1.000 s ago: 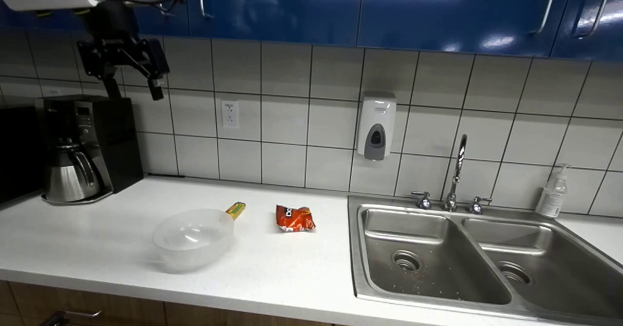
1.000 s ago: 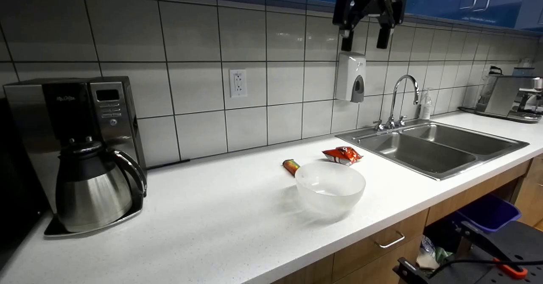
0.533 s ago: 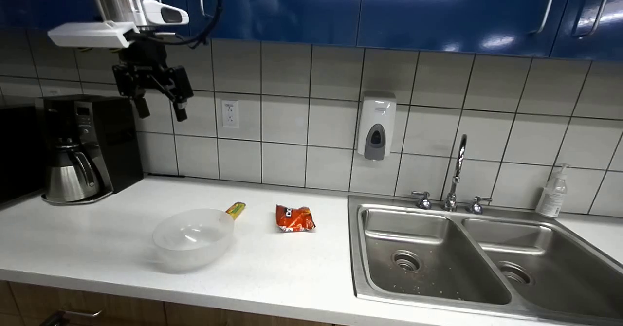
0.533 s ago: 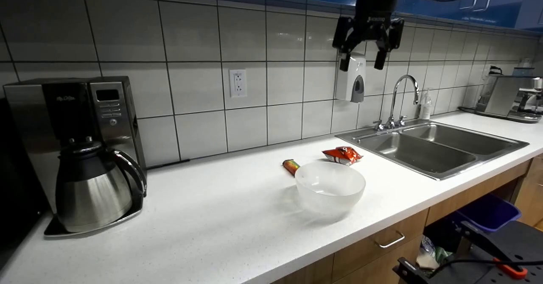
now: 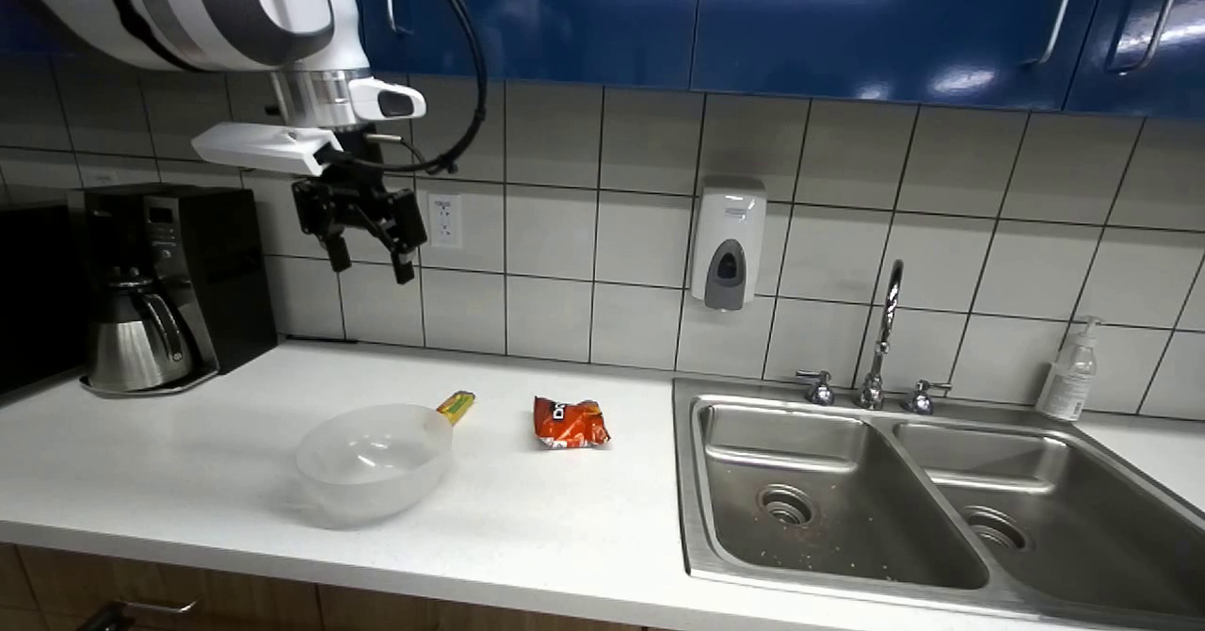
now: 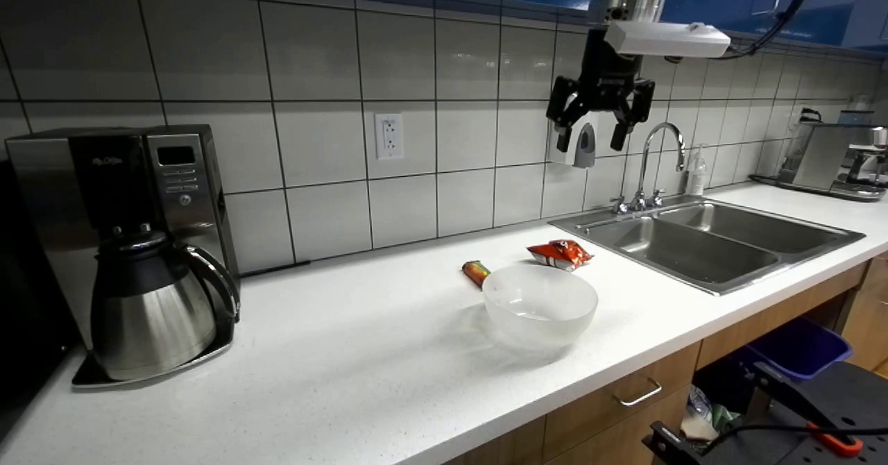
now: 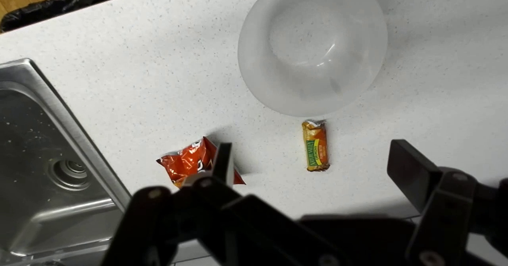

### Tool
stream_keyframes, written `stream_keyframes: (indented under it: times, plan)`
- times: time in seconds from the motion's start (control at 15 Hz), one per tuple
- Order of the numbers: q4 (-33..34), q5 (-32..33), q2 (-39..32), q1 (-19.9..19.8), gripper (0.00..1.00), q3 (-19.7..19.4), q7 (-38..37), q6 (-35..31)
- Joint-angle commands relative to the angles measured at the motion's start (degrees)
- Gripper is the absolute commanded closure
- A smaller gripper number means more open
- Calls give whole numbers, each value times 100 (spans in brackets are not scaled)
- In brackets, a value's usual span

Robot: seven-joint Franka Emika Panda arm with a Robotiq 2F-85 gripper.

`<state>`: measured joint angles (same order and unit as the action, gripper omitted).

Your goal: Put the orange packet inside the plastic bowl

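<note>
- Step in hand, as I read it: approach to the orange packet (image 5: 570, 424). Pick not yet made.
- Packet lies on the counter (image 5: 537, 527) between the bowl (image 7: 313, 95) and the sink (image 5: 686, 480), apart from both.
- My gripper (image 5: 372, 266) hangs well above the counter. Fingers (image 7: 410, 172) are spread wide, holding nothing.
- In wrist view the sink-side finger covers part of the packet, and the granola bar (image 7: 316, 147) shows between the two fingers. Going straight down would probably straddle the bar, so alignment is off for now.
- Next: shift toward the sink until the packet sits between the fingers, then lower and close.
- Packet looks crinkly and light. I'd go for its body; a loose corner could slip out.
- Bar sits just beside the bowl, can't tell if touching. I'd keep the fingers off it.
- Once gripped: lift above the bowl's rim, cross over, let go low so it doesn't bounce out.
</note>
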<state>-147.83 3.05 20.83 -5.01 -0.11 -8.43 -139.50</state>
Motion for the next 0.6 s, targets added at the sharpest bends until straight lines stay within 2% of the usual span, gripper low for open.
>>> stream_keyframes:
  times: [0.0, 0.53]
  plan:
    - [273, 125, -691, -216, 0, -89, -216, -415]
    - [1116, 223, -2237, -386, 0, -452, -759, -914]
